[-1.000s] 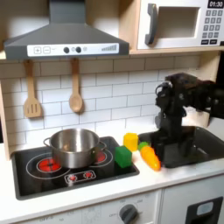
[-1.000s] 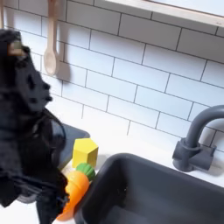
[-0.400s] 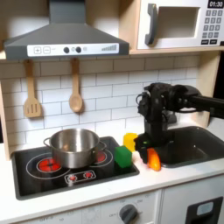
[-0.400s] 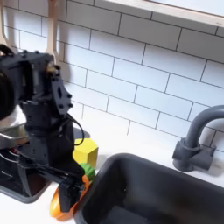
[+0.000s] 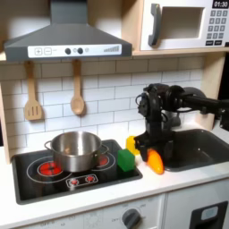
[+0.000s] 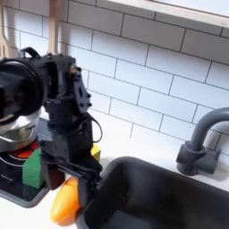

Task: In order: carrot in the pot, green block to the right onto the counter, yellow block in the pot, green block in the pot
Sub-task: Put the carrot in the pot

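None of four steps looked complete. My pincer (image 5: pixel 154 154) was down over the carrot (image 5: pixel 155 162); grip state unclear. Green block (image 5: pixel 126 160) and yellow block (image 5: pixel 133 144) sat just beside; pot (image 5: pixel 75 150) farther off, apparently empty.

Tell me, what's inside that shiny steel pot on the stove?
Nothing shows inside the pot in the first exterior view; its wall hides part of the bottom. The carrot, green block and yellow block sit outside.

"01:30" on microwave (image 5: pixel 183 24) display
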